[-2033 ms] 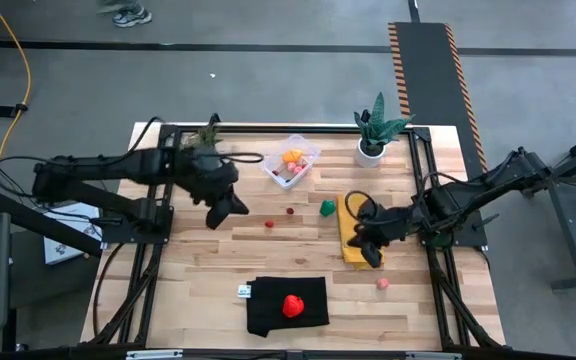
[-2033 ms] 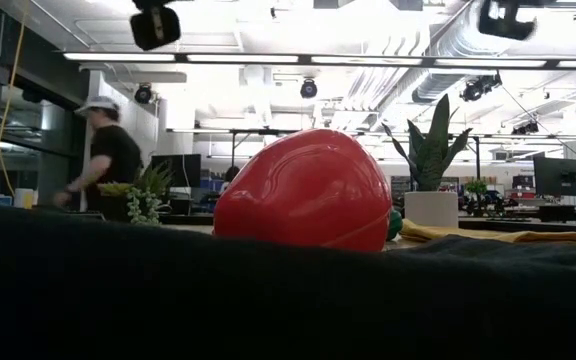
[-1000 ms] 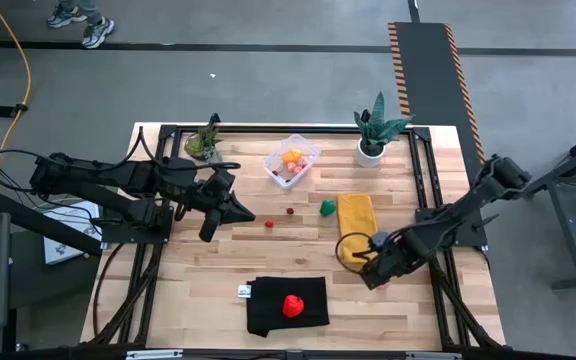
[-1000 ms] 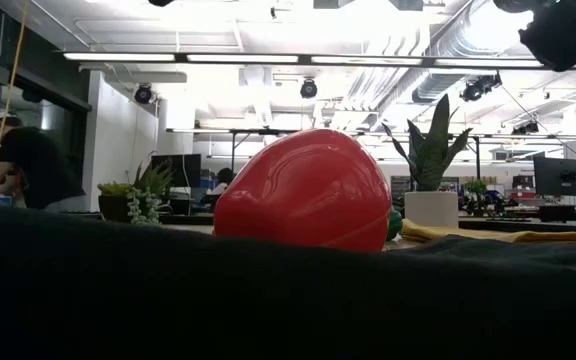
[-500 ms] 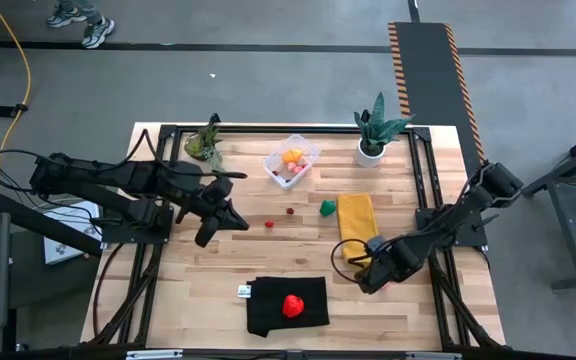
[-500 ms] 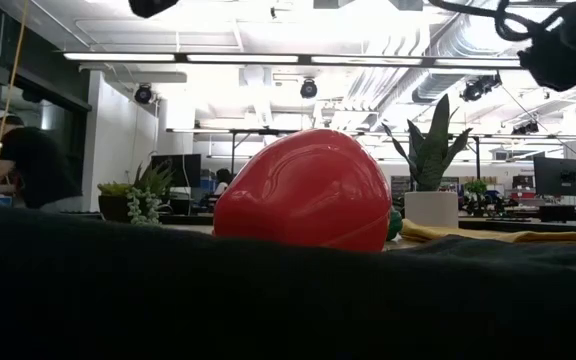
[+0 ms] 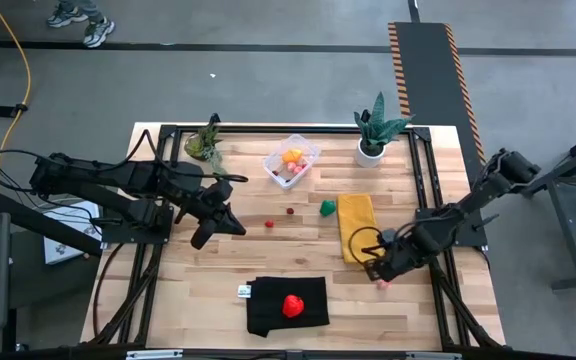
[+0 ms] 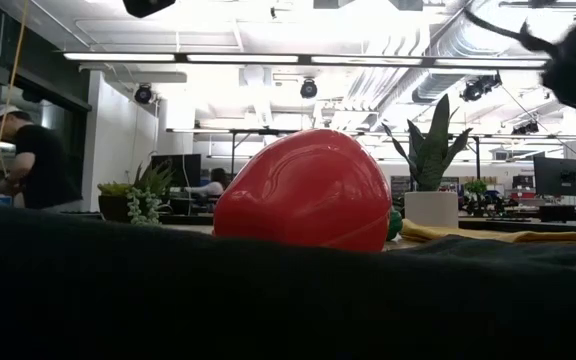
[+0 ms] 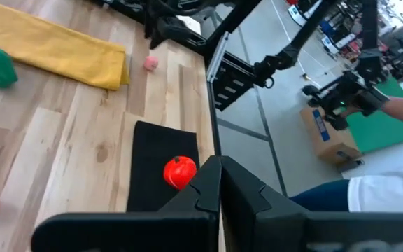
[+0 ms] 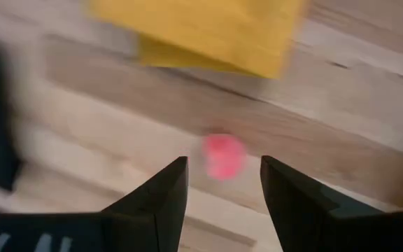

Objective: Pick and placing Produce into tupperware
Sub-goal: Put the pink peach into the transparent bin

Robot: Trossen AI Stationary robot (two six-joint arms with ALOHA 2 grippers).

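From the high view I see the wooden slatted tabletop (image 7: 298, 250) with both arms over it. The left claw (image 7: 230, 226) hovers over the left half, fingers pressed together, holding nothing. The right claw (image 7: 380, 271) sits low at the right side, just beside the small pink berry (image 7: 381, 285), fingers parted about halfway and empty. The clear rounded-rectangular plastic tupperware (image 7: 291, 160) stands near the far edge with orange and pink pieces inside. A green toy vegetable (image 7: 327, 208) lies touching or just beside the folded yellow cloth (image 7: 355, 222). Two tiny red berries (image 7: 269, 224) lie between the arms. A red strawberry-like piece (image 7: 292, 305) rests on the black cloth (image 7: 286, 305) at the near edge.

In the low view, that red piece (image 8: 303, 190) fills the centre.

In the left wrist view, the closed fingers (image 9: 219, 189) point toward the red piece (image 9: 180, 171) on the black cloth.

In the right wrist view, the pink berry (image 10: 223, 156) lies on the wood beyond the gap between the spread fingers (image 10: 159, 192), untouched.
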